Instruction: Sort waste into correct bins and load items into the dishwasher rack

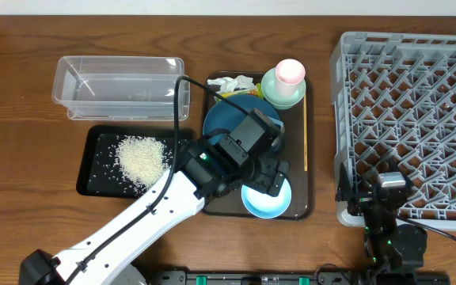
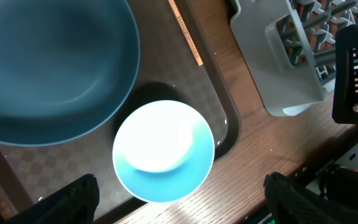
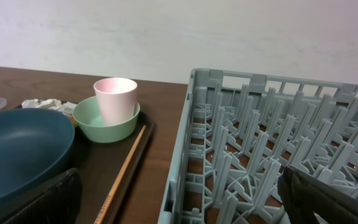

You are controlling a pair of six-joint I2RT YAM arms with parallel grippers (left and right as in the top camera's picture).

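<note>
My left gripper (image 1: 269, 180) is open and hovers just above the small light-blue bowl (image 1: 266, 202), which sits at the front of the brown serving tray (image 1: 301, 207). In the left wrist view the bowl (image 2: 163, 151) lies between the spread fingers (image 2: 179, 208). The large dark-blue bowl (image 1: 226, 119), the mint-green bowl (image 1: 275, 96) holding the pink cup (image 1: 290, 71), the crumpled tissue (image 1: 233, 81) and the yellow wrapper (image 1: 229, 93) are on the same tray. The rice (image 1: 141, 158) lies in the black tray (image 1: 93, 176). My right gripper (image 1: 380, 194) is open and empty at the grey rack's (image 1: 418, 119) front left corner.
The clear container (image 1: 117, 83) stands empty behind the black tray. A wooden stick (image 1: 305, 134) lies along the serving tray's right side. In the right wrist view the rack (image 3: 260, 143) fills the right half, with the cup (image 3: 115, 99) at left.
</note>
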